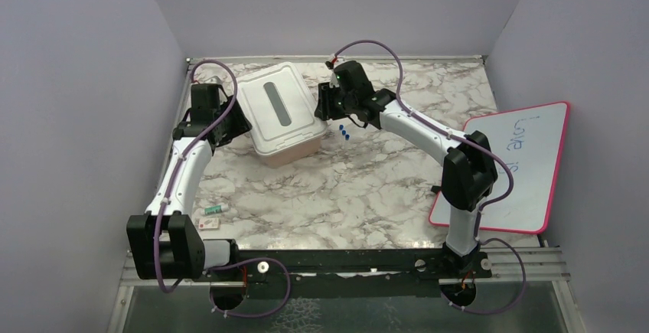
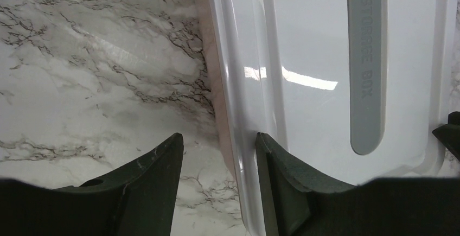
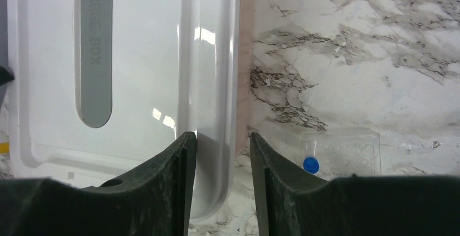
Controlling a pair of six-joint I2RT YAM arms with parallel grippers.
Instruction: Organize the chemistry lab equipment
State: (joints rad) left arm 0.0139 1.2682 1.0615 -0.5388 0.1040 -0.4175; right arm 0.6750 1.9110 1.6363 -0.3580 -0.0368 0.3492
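Note:
The pink tub with its white lid [image 1: 279,111] stands at the back left of the table. My left gripper [image 1: 233,122] is open astride the lid's left rim [image 2: 238,111], with one finger over the lid and the other over bare marble [image 2: 219,138]. My right gripper [image 1: 325,106] is open astride the lid's right rim [image 3: 217,111], with a narrow gap at the pink wall [image 3: 222,135]. Tiny blue pieces [image 1: 342,132] lie just right of the tub. One shows in the right wrist view [image 3: 311,164]. Two small loose pieces [image 1: 214,210] lie near the left arm. The wire ring, tube, tongs and brush are not in view.
The pink-framed whiteboard [image 1: 509,164] lies at the right edge, partly under the right arm. A clear plastic tray [image 3: 347,149] holds the blue piece beside my right fingers. Purple walls close in the table on three sides.

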